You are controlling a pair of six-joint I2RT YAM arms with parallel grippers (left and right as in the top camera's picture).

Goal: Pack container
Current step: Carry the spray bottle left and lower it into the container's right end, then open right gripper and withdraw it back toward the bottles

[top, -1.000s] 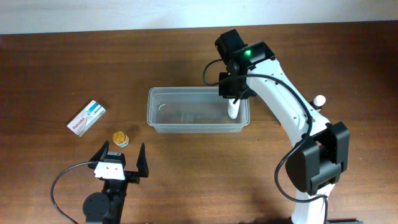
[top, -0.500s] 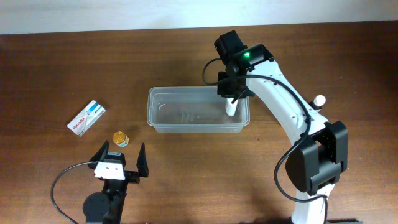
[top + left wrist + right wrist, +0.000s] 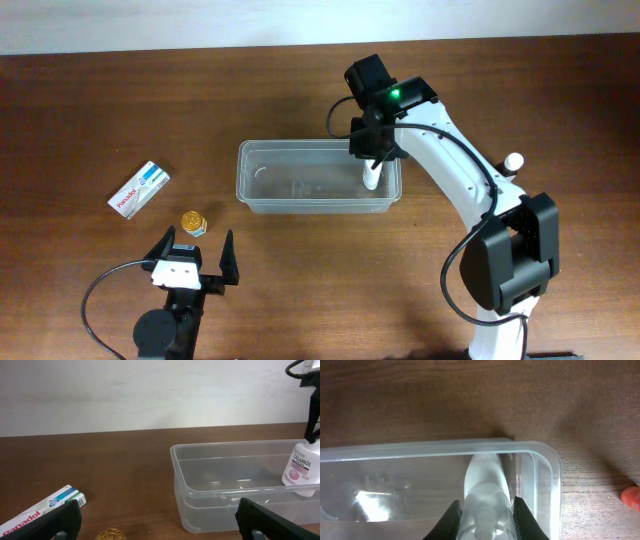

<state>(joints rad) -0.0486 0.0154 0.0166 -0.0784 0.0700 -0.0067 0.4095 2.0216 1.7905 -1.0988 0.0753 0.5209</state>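
Observation:
The clear plastic container (image 3: 262, 189) stands mid-table; it also shows in the left wrist view (image 3: 200, 495) and the right wrist view (image 3: 395, 451). My right gripper (image 3: 374, 160) is shut on a white calamine bottle (image 3: 371, 179) and holds it upright inside the container's right end; the bottle shows in the left wrist view (image 3: 302, 467) and between the jaws in the right wrist view (image 3: 486, 492). My left gripper (image 3: 195, 255) is open and empty near the front left, well short of the container.
A white Panadol box (image 3: 139, 188) lies at the left, also in the left wrist view (image 3: 42, 510). A small gold-lidded jar (image 3: 193, 220) stands just ahead of the left gripper. A white object (image 3: 513, 161) and an orange bit (image 3: 632, 497) lie right of the container.
The right gripper with the bottle has shifted slightly within the container's right end. The left arm has not moved.

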